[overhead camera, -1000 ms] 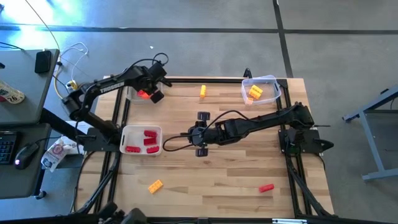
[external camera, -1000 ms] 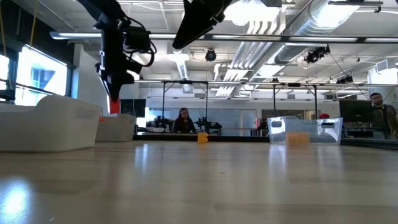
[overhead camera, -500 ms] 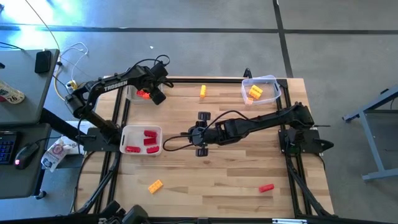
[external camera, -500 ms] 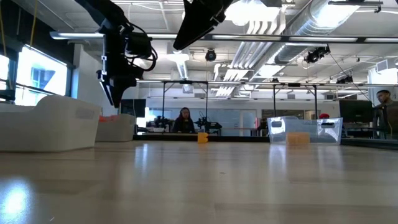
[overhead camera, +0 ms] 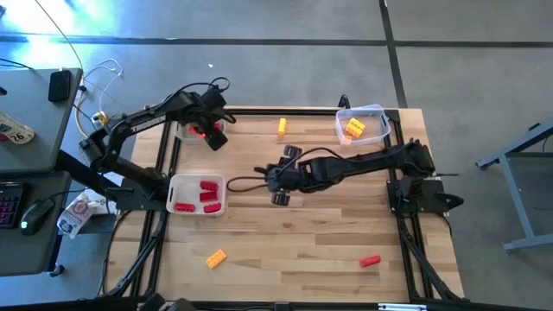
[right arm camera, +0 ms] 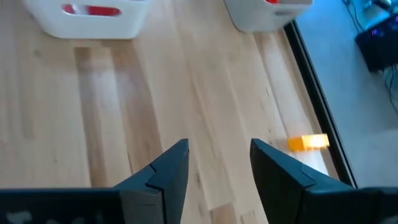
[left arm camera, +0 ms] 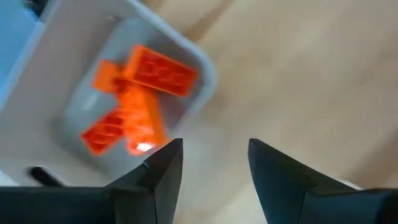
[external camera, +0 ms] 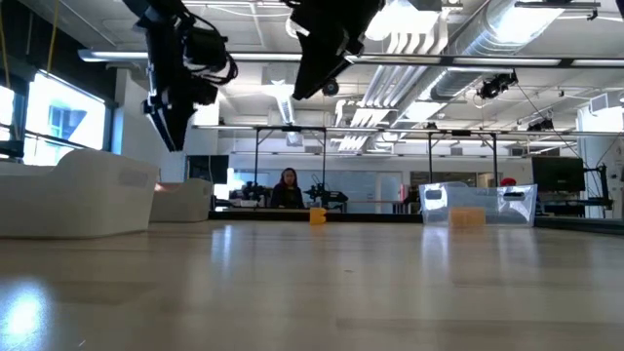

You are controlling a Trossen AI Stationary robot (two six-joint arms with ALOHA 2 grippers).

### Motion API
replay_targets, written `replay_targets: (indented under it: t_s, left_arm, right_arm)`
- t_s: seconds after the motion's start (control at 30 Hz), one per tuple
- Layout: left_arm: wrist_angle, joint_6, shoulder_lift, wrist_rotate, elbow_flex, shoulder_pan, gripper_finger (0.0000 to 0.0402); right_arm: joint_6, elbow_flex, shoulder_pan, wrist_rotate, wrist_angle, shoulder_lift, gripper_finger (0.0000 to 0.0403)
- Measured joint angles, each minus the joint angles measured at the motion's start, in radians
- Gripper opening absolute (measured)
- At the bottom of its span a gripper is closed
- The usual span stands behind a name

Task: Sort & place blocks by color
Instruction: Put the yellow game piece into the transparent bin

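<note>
My left gripper (overhead camera: 212, 136) is open and empty, hovering above the white far-left tray (overhead camera: 184, 128). In the left wrist view (left arm camera: 211, 168) the orange blocks (left arm camera: 137, 99) piled in that tray lie up and left of its fingers. My right gripper (overhead camera: 275, 177) is open and empty above the table's middle, seen too in its wrist view (right arm camera: 217, 168). Red blocks (overhead camera: 206, 193) lie in the near-left white tray (overhead camera: 173, 186). Yellow blocks (overhead camera: 354, 128) sit in the clear tub (overhead camera: 373, 112). Loose on the table are a yellow block (overhead camera: 282, 127), another yellow block (overhead camera: 216, 257) and a red block (overhead camera: 370, 260).
A black frame runs around the wooden table (overhead camera: 328, 225). The low view shows both arms raised above the surface, the near tray (external camera: 78, 190) at left and the tub (external camera: 478, 205) at right. People show in the room beyond. A desk with cables stands off the table's left.
The orange block that hung at my left gripper's fingertips is gone from them; the gripper has let go over the far-left tray. My right gripper has shifted toward the far edge and turned a little, staying open.
</note>
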Motion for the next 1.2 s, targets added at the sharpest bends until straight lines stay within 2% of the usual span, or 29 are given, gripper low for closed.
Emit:
replay_targets:
  t_s: [0.2,0.43,0.67,0.83,1.0,1.2]
  left_arm:
    - [-0.053,-0.125,-0.098,0.117,0.0,-0.094,0.0166]
    - [-0.138,-0.238,-0.159,0.16,0.0,-0.258,0.0166]
    - [-0.175,-0.377,-0.164,0.324,0.0,-0.426,0.0166]
    - [-0.175,-0.466,-0.164,0.317,0.0,-0.542,0.0169]
    - [-0.183,-0.554,-0.164,0.301,0.0,-0.63,0.019]
    - [-0.187,-0.725,-0.164,0.236,0.0,-0.755,0.0212]
  right_arm:
    - [0.035,0.0,-0.036,-0.005,-0.032,0.0,0.0158]
    - [0.033,0.0,-0.059,-0.006,-0.045,0.0,0.0158]
    - [0.032,0.0,-0.067,-0.013,-0.049,0.0,0.0158]
    - [0.034,0.0,-0.067,-0.013,-0.051,0.0,0.0158]
    - [0.035,0.0,-0.067,-0.017,-0.051,0.0,0.0158]
    - [0.035,0.0,-0.067,-0.024,-0.051,0.0,0.0158]
